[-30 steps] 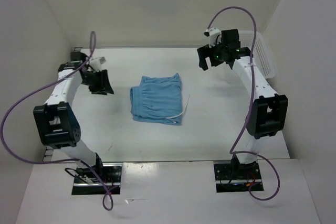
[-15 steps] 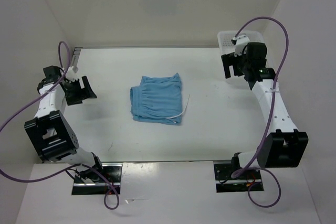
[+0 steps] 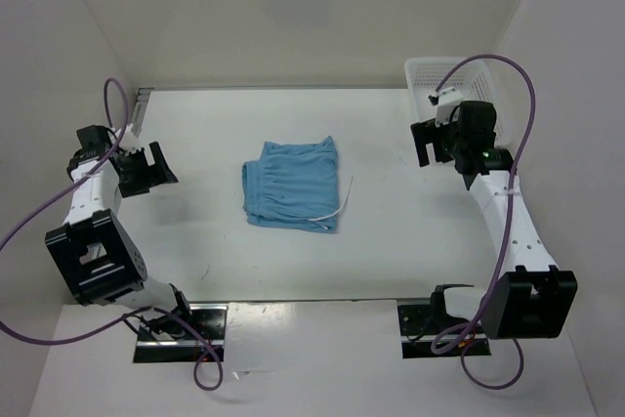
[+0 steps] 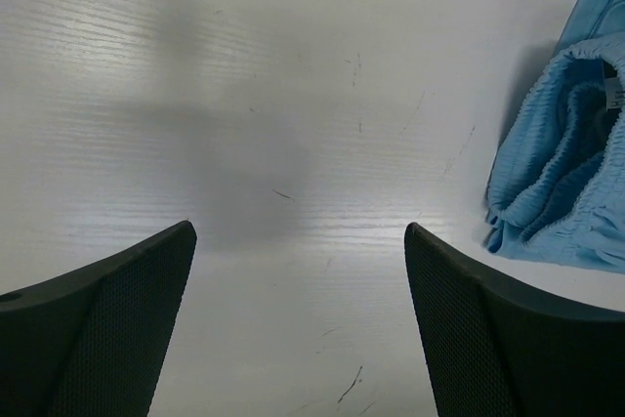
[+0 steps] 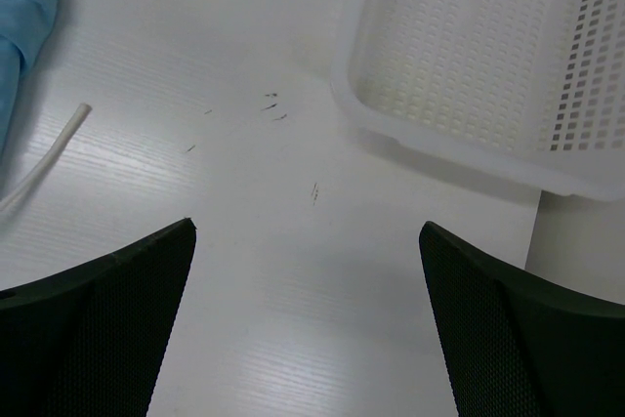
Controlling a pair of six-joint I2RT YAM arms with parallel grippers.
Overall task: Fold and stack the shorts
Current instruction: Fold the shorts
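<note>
1. I'm looking down on a white table (image 3: 391, 241) with a faint wood-grain texture, boxed in by plain white walls (image 3: 293, 7) at the back and on both sides.
2. Close up, the surface carries small dark scuffs (image 5: 271, 104), showing in both wrist views.
3. The shorts (image 3: 291, 185) lie flat near the middle of the table, folded into a rough rectangle, with the gathered waistband on the side facing my left arm.
4. Their white drawstring (image 3: 337, 207) trails off the right-hand edge onto bare table; its free end shows in the right wrist view too.
5. A white perforated basket (image 3: 483, 80) sits in the far right corner, against the walls. The part of its inside that I can see shows only plastic grid.
6. My left gripper (image 3: 146, 165) hangs over the left side of the table, fingers spread wide and nothing between them, with the waistband off to one side of its view.
7. My right gripper (image 3: 430, 142) hovers just in front of the basket, jaws equally wide, holding nothing, well apart from the shorts.
</note>
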